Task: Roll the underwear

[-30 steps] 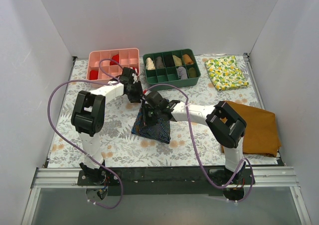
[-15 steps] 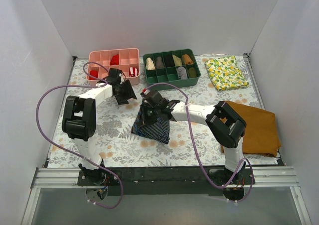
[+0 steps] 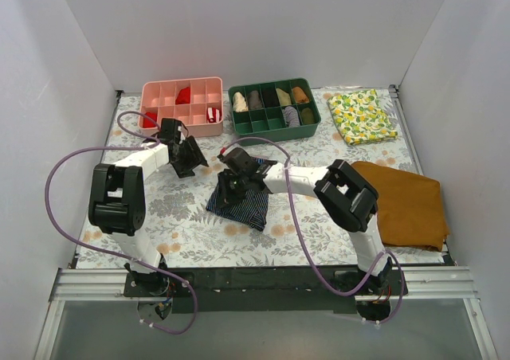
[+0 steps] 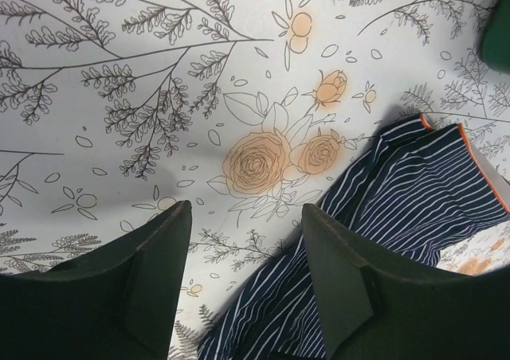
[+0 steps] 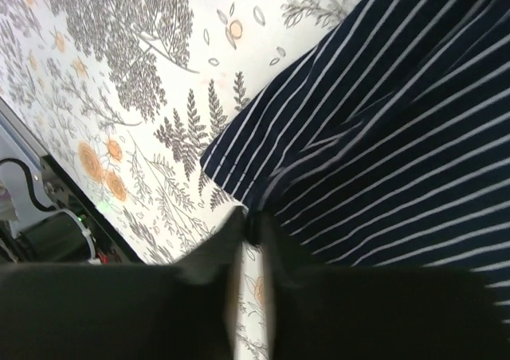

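Floral surface (image 3: 183,226), mid area: left end effector (image 3: 185,154) has jaws apart, empty, w/ underwear (image 3: 239,206) just to its right, nearer the bases. Right end effector (image 3: 237,181) sits over the cloth's left edge, so it's closer. Tips nearly together; I can't tell if it's pinching fabric.

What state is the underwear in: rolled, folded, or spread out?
Folded, not rolled: the underwear lies flat on the table as a compact layered panel, with no coil visible.

left pincer (image 4: 247,217) spread; right pincer (image 5: 249,221) nearly pinched together
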